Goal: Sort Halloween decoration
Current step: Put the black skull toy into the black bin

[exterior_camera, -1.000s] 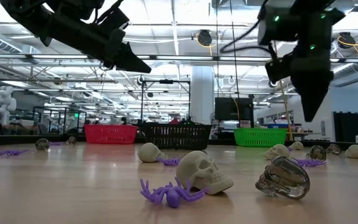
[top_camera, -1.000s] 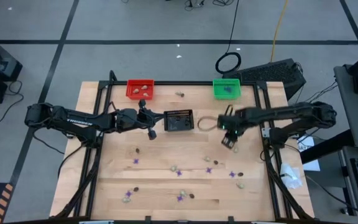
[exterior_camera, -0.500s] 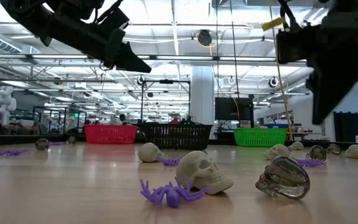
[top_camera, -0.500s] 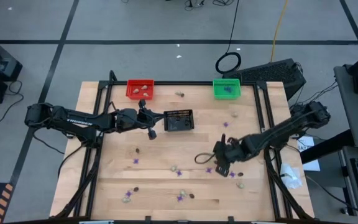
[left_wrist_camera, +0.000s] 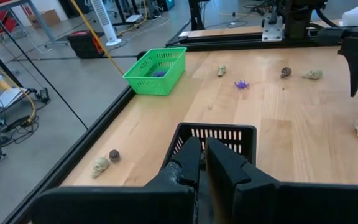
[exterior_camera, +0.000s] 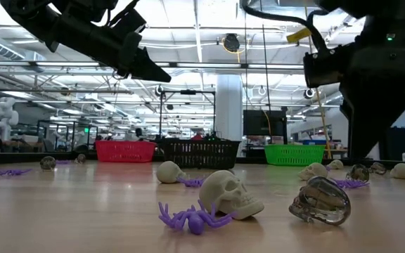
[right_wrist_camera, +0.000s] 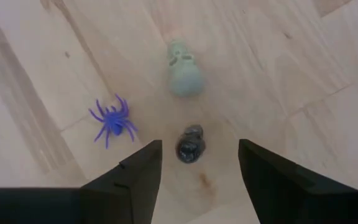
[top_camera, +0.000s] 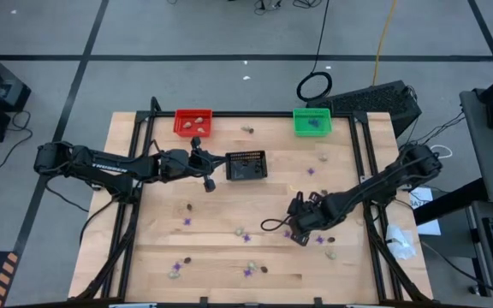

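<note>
Right fingers point(right_wrist_camera: 143, 180) spread around dark skull point(right_wrist_camera: 190, 144); overhead hides it.

A robotics lab. Behind the wooden table point(exterior_camera: 83, 204) stretch truss ceilings, strip lights, workbenches and monitors point(exterior_camera: 262, 131).

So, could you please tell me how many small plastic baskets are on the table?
3, all in the table's far half: a red plastic basket on the left, a black plastic basket in the middle, a green plastic basket on the right.
</note>
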You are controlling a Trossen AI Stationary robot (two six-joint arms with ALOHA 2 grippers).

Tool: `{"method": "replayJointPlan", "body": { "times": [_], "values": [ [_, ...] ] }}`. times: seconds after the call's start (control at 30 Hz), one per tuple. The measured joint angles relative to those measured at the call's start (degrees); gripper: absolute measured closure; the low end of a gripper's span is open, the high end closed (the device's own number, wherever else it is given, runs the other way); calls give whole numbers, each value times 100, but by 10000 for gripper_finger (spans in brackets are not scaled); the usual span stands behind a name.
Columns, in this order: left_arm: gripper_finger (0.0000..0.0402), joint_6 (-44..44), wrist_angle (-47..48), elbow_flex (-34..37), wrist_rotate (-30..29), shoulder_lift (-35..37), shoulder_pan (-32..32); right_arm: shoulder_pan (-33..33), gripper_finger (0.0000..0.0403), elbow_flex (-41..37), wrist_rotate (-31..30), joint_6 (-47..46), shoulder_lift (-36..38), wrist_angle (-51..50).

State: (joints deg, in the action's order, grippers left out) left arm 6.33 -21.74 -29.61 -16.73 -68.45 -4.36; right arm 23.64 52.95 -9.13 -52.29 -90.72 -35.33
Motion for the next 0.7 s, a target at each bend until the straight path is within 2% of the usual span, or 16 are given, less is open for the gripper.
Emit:
{"method": "replayJointPlan", "body": {
  "times": [0.37, 0.7],
  "values": [
    [382, -2, 15, 0, 0, 0, 0, -5, 212, 0, 16, 113, -440, 129],
    [382, -2, 17, 0, 0, 0, 0, -116, 315, 7, 25, 400, -528, 312]
  ]
}}
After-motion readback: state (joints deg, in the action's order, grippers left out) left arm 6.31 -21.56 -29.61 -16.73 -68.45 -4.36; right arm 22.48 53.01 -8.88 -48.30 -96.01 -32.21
